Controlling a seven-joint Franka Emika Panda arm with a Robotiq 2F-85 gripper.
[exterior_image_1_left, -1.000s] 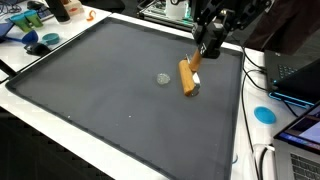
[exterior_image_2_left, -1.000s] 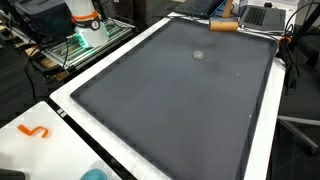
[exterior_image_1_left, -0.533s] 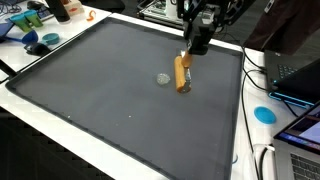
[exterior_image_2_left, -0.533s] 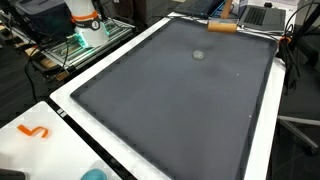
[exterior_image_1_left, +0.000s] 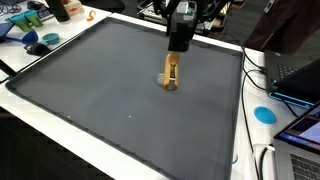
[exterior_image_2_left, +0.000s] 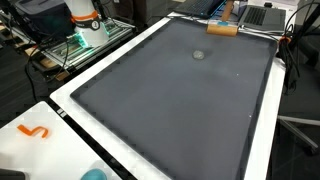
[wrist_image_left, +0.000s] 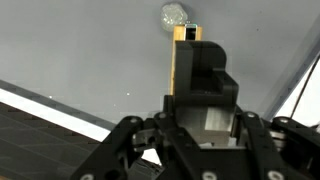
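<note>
The gripper (exterior_image_1_left: 176, 50) is closed on the handle of a wooden roller (exterior_image_1_left: 171, 75), which hangs about level over the dark mat (exterior_image_1_left: 90, 90), one end just beside a small clear disc (wrist_image_left: 174, 14). I judge this a carrying step. The next move needs gentle lowering that avoids the disc. The mat's edges are well apart.

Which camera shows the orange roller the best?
An exterior view: the orange roller shows nearly whole below the gripper, over the dark mat. In an exterior view the roller is tiny and far off. The wrist view shows just a strip beside the gripper.
</note>
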